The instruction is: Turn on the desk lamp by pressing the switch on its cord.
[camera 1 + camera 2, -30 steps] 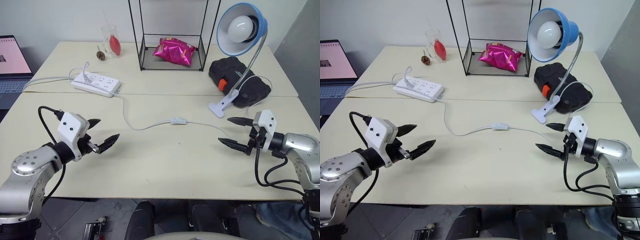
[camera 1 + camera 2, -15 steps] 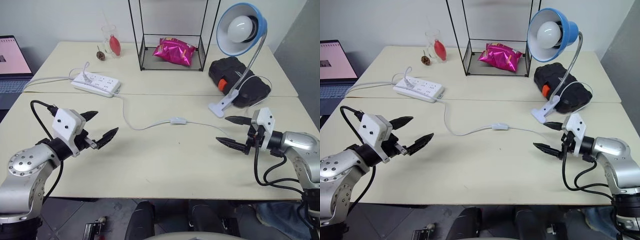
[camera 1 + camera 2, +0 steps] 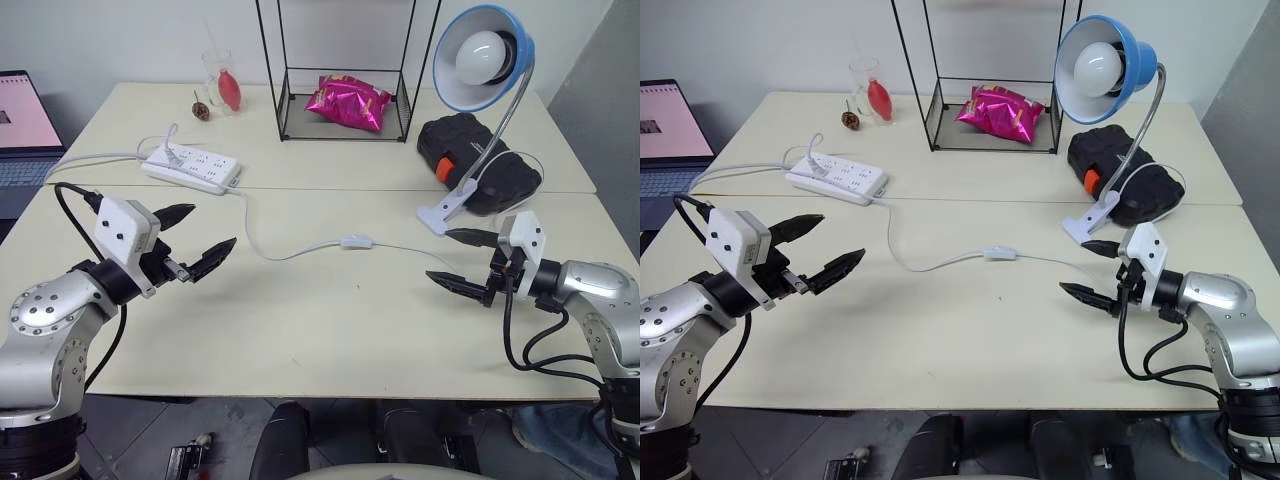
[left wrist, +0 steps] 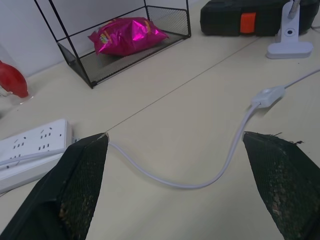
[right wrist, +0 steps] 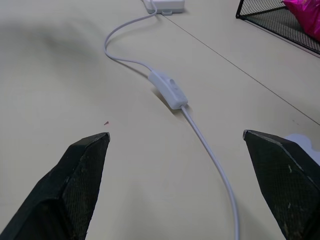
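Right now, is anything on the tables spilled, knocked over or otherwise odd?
Nothing stands out. The desk lamp stands upright on its clip base, unlit. The cord lies loose across the table with the switch flat and untouched. The pink snack bag sits inside the wire rack, and the power strip lies flat.

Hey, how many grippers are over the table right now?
2. The left gripper hovers open near the power strip; the right gripper hovers open beside the lamp's clip base.

Left gripper (image 4: 182, 187) fingers spread wide — the cord (image 4: 200, 182) curves between them toward the switch (image 4: 268, 95).
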You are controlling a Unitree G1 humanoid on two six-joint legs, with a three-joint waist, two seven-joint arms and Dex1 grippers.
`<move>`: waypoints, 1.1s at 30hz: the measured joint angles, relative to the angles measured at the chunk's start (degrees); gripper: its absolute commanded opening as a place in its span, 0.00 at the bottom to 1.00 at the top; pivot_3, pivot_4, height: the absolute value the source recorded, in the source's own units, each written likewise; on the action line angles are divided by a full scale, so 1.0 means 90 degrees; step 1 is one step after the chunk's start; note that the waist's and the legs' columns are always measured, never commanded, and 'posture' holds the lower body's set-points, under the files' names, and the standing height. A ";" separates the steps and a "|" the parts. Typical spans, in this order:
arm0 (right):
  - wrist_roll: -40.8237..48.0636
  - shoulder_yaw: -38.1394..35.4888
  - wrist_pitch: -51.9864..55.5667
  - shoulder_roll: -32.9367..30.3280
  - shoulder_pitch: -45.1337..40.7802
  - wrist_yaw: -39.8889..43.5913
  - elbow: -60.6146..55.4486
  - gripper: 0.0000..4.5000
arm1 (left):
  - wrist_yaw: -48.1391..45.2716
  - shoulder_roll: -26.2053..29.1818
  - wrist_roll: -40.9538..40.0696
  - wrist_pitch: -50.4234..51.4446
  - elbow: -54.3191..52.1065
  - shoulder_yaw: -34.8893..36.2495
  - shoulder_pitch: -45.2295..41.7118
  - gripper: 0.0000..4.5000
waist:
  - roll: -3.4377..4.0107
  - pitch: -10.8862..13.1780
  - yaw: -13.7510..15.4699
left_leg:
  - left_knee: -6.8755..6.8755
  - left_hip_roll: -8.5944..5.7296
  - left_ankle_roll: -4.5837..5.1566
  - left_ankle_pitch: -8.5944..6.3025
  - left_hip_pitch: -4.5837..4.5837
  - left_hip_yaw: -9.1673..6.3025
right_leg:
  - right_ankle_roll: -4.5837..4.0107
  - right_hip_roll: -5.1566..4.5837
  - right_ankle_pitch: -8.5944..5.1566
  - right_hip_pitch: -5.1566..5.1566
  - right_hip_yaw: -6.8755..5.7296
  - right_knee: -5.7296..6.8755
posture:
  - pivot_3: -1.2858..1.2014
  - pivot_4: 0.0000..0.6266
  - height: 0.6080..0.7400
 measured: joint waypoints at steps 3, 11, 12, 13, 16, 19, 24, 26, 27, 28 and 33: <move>0.0097 -0.0003 0.0085 0.0000 0.0017 0.0001 -0.0116 1.00 | -0.0137 0.0078 -0.0137 0.0163 -0.0009 -0.0048 -0.0161 0.99 | 0.0000 0.0000 0.0000 | 0.0002 0.0000 0.0000 0.0000 0.0001 0.0001 | 0.0001 0.0000 0.0000 0.0001 0.0001 0.0001 | 0.52 0.24 1.00; 0.0663 0.0281 0.2123 0.0433 -0.0314 -0.1433 -0.1730 1.00 | -0.1277 -0.0205 0.0080 0.0667 0.1447 -0.2159 -0.2388 0.99 | 0.0000 0.0000 -0.0022 | 0.0003 0.0000 0.0002 0.0008 -0.0018 0.0000 | -0.0007 0.0006 0.0010 -0.0005 -0.0006 0.0000 | 0.52 0.24 1.00; 0.0651 0.0255 0.2203 0.0434 -0.0248 -0.1564 -0.1815 1.00 | -0.1347 -0.0239 0.0138 0.0648 0.1611 -0.2286 -0.2478 0.99 | 0.0000 0.0000 -0.0034 | 0.0003 0.0001 0.0002 0.0008 -0.0020 0.0002 | -0.0021 0.0006 0.0017 -0.0006 -0.0005 -0.0001 | 0.52 0.24 1.00; 0.0643 0.0253 0.2256 0.0443 -0.0180 -0.1697 -0.1898 1.00 | -0.1426 -0.0318 0.0200 0.0620 0.1793 -0.2387 -0.2585 0.99 | 0.0000 0.0000 -0.0040 | 0.0001 0.0001 0.0002 0.0008 -0.0025 0.0003 | -0.0023 0.0006 0.0016 -0.0012 -0.0006 -0.0001 | 0.52 0.24 1.00; 0.0615 0.0285 0.2348 0.0453 0.0008 -0.1924 -0.2204 1.00 | -0.1586 -0.0519 0.0377 0.0397 0.2080 -0.2661 -0.2773 0.99 | 0.0000 0.0000 -0.0027 | -0.0005 0.0003 0.0002 0.0008 -0.0030 0.0000 | -0.0026 0.0005 0.0008 -0.0017 -0.0013 0.0000 | 0.52 0.24 1.00; 0.0601 0.0325 0.2405 0.0416 0.0098 -0.2030 -0.2424 1.00 | -0.1778 -0.0830 0.0643 0.0108 0.2617 -0.3012 -0.3092 0.99 | 0.0000 0.0000 0.0002 | 0.0000 0.0001 0.0002 0.0008 -0.0030 -0.0002 | -0.0025 0.0005 0.0008 -0.0014 -0.0016 0.0001 | 0.52 0.24 1.00; 0.0607 0.0378 0.2460 0.0428 0.0189 -0.2202 -0.2608 1.00 | -0.2087 -0.1329 0.1023 -0.0215 0.3720 -0.3377 -0.3650 0.99 | -0.0002 0.0001 0.0002 | 0.0008 -0.0003 0.0004 0.0009 -0.0026 0.0001 | 0.0010 0.0005 -0.0006 -0.0009 -0.0012 0.0002 | 0.52 0.24 1.00; 0.0675 0.0391 0.2594 0.0431 0.0202 -0.2248 -0.2713 1.00 | -0.2131 -0.1584 0.1238 -0.0428 0.4484 -0.3493 -0.4046 0.99 | -0.0002 0.0001 0.0002 | 0.0009 -0.0003 0.0009 0.0012 -0.0026 -0.0003 | 0.0016 0.0007 -0.0002 -0.0009 -0.0014 0.0003 | 0.52 0.24 1.00; 0.0697 0.0391 0.2662 0.0429 0.0222 -0.2276 -0.2781 1.00 | -0.2168 -0.1700 0.1329 -0.0546 0.4792 -0.3499 -0.4184 0.99 | -0.0002 0.0001 0.0000 | 0.0009 -0.0003 0.0010 0.0013 -0.0026 -0.0002 | 0.0017 0.0007 -0.0002 -0.0008 -0.0013 0.0003 | 0.52 0.24 1.00; 0.0721 0.0392 0.2786 0.0432 0.0230 -0.2368 -0.2837 1.00 | -0.2215 -0.1873 0.1449 -0.0660 0.5306 -0.3520 -0.4437 0.99 | -0.0003 0.0001 0.0002 | 0.0009 -0.0004 0.0010 0.0013 -0.0025 -0.0002 | 0.0017 0.0007 -0.0002 -0.0008 -0.0013 0.0004 | 0.52 0.24 1.00; 0.0834 0.0377 0.3162 0.0466 0.0285 -0.2638 -0.3075 1.00 | -0.2373 -0.2360 0.1753 -0.1014 0.6740 -0.3591 -0.5113 0.99 | -0.0005 0.0001 -0.0003 | 0.0006 -0.0006 0.0010 0.0013 -0.0032 -0.0004 | 0.0017 0.0007 -0.0002 -0.0011 -0.0015 0.0001 | 0.52 0.24 1.00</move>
